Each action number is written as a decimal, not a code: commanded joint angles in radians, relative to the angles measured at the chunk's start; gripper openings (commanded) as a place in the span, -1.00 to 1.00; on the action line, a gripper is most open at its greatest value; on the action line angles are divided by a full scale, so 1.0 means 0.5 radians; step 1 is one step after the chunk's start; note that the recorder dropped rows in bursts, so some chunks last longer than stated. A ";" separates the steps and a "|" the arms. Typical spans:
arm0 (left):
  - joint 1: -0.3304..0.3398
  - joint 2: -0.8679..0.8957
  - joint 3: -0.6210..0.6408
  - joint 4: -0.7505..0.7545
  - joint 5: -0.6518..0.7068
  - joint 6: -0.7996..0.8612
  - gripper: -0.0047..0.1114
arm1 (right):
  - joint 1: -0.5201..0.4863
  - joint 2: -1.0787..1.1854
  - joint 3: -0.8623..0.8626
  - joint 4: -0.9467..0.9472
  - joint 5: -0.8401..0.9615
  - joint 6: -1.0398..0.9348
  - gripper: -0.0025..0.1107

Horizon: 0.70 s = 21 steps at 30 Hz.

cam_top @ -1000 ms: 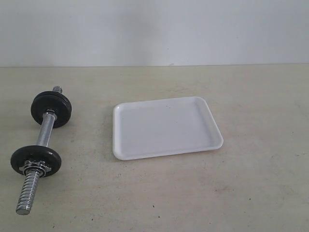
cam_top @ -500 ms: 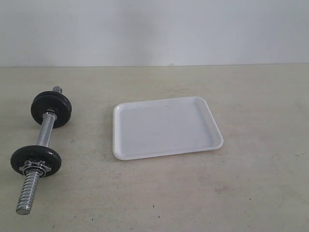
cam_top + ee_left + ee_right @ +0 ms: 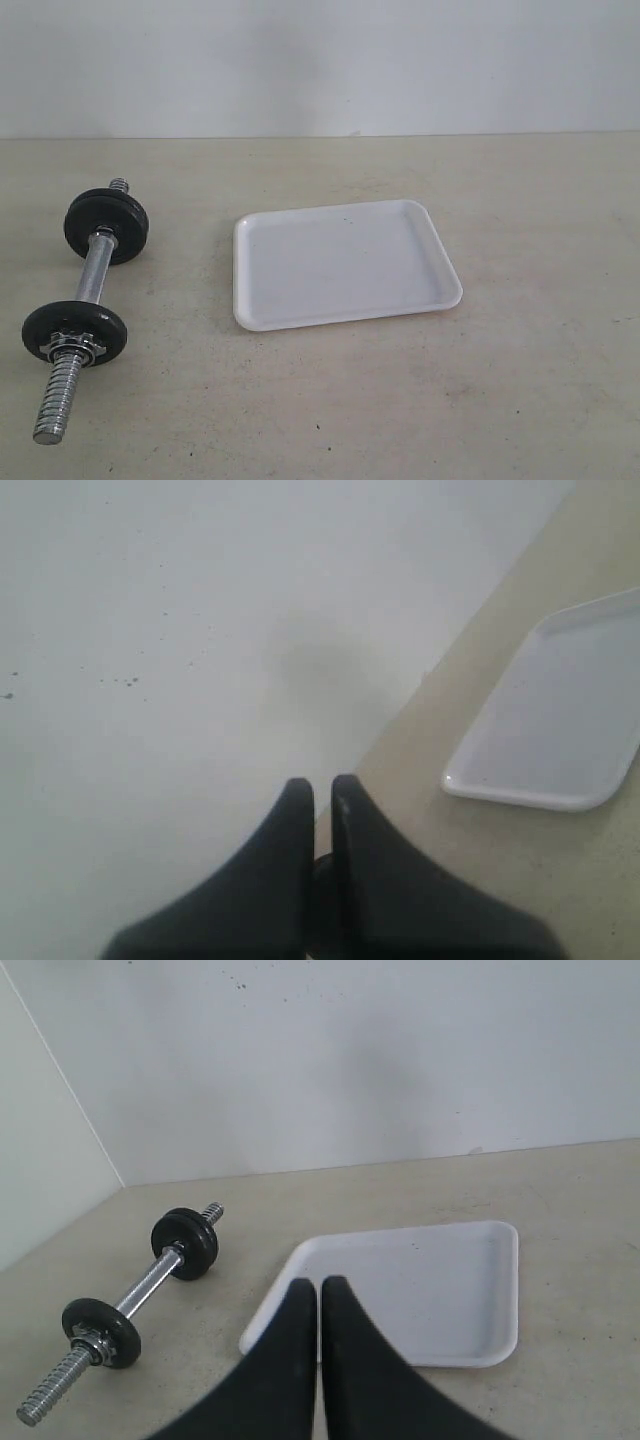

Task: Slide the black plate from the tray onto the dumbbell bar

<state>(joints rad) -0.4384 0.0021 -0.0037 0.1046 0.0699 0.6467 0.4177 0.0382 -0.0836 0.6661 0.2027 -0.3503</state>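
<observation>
The white tray (image 3: 345, 262) lies mid-table with nothing in it; it also shows as the tray (image 3: 430, 1295) in the right wrist view and the tray (image 3: 560, 720) in the left. The dumbbell bar (image 3: 93, 272) lies at the left. Two black plates sit on it, a far plate (image 3: 106, 228) and a near plate (image 3: 75, 330) held by the silver collar nut (image 3: 72, 348). Neither gripper appears in the exterior view. My left gripper (image 3: 322, 785) is shut on nothing, held level and high, short of the bar and the tray. My right gripper (image 3: 319, 1285) is shut and empty, held level and high, short of the tray, with the bar (image 3: 150, 1285) apart from it.
A beige table (image 3: 480, 400) carries everything, and a plain white wall (image 3: 320, 60) rises at its far edge. The bar's threaded end (image 3: 55, 405) points toward the table's front left.
</observation>
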 commanded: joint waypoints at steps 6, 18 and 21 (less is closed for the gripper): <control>-0.003 -0.004 0.007 -0.003 -0.002 -0.002 -0.84 | 0.001 -0.011 0.006 -0.016 0.008 0.003 -0.96; -0.003 -0.004 0.007 -0.003 -0.002 -0.002 -0.84 | 0.001 -0.011 0.035 -1.332 -0.028 0.007 -0.96; -0.003 -0.004 0.007 -0.003 -0.002 -0.002 -0.84 | 0.001 -0.011 0.167 -1.320 -0.365 0.007 -0.96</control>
<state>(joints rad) -0.4384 0.0021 -0.0037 0.1046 0.0699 0.6467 0.4177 0.0382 -0.0414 0.0218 0.1440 -0.3458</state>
